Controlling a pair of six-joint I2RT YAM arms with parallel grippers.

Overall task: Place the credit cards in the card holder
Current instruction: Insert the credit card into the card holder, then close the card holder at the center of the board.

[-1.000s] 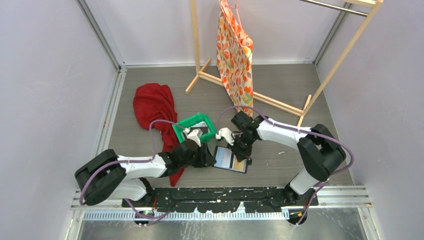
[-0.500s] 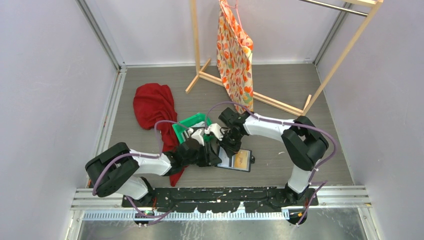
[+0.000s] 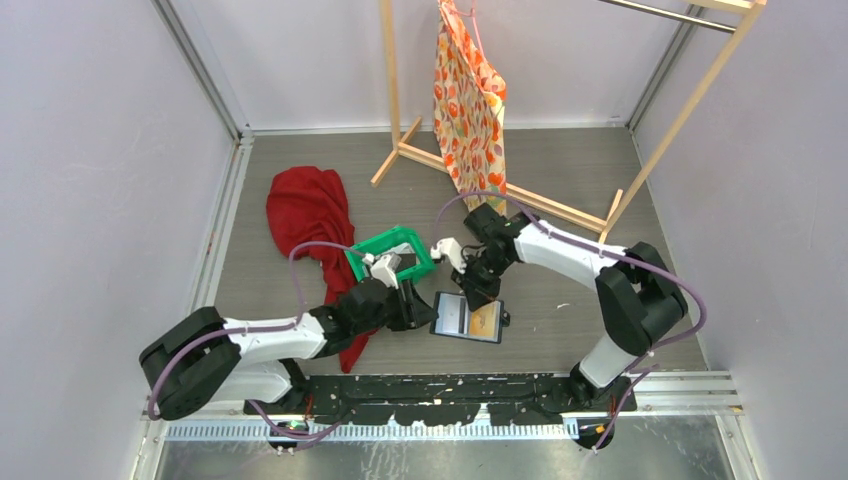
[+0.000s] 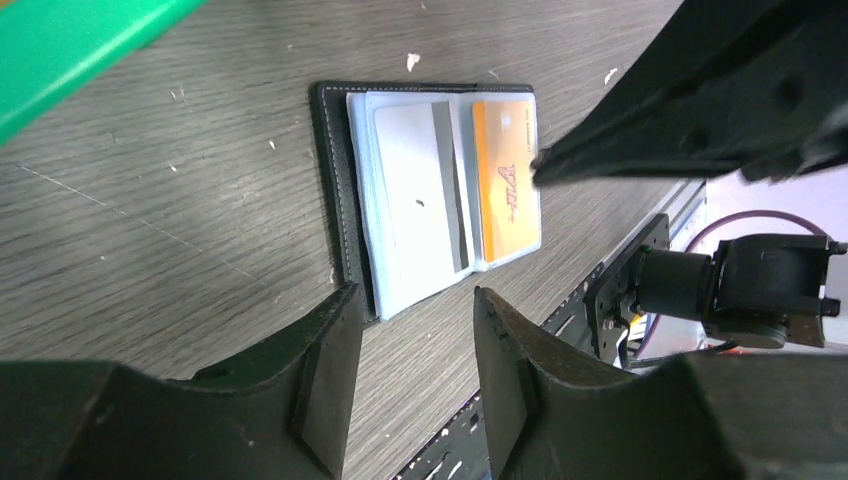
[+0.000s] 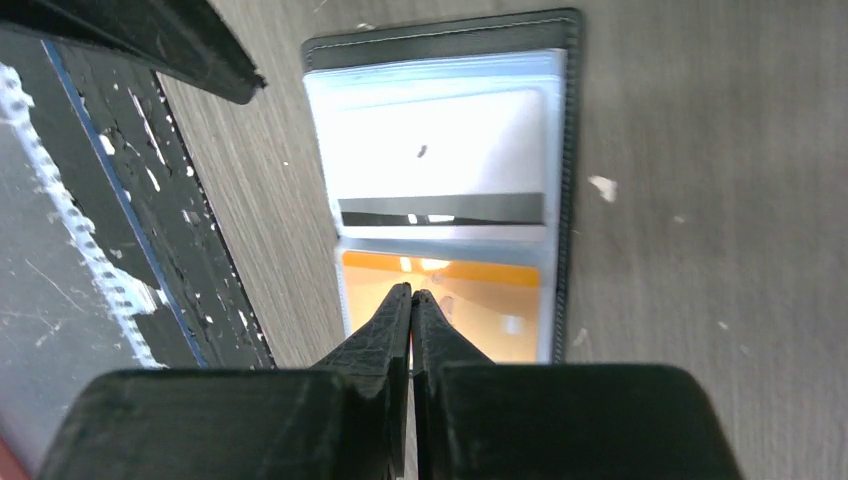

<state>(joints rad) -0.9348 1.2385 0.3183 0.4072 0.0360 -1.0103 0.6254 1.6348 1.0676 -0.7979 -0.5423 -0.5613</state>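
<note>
So, card holder (image 3: 467, 319): lay spread open and flat on the table (image 3: 570, 190), near the front edge between the two arms. Its pale blue-grey lining faced up inside a black border.
White card (image 5: 440, 150): sat in one clear sleeve of the open holder. It had a dark stripe along one long side and a small dark mark near its middle.
Orange card (image 5: 490, 305): sat in the neighbouring sleeve, side by side with the white one, with some print on its face.
Right gripper (image 5: 410, 297): was clenched, fingers pressed together with nothing between them. The tips pointed down at the orange card's edge; whether they touched it could not be told.
Left gripper (image 4: 418, 298): was released, fingers spread with nothing between them. It was held low just beside the holder on the white-card side.
Green tray (image 3: 385, 240): stood on the table just behind the left gripper, apart from the holder. Its contents were mostly hidden by the wrist.
Red cloth (image 3: 305, 210): lay crumpled on the left of the table, its near end running under the left arm.
Wooden rack (image 3: 392, 100): stood at the back with a patterned cloth (image 3: 468, 100) hanging from it.
</note>
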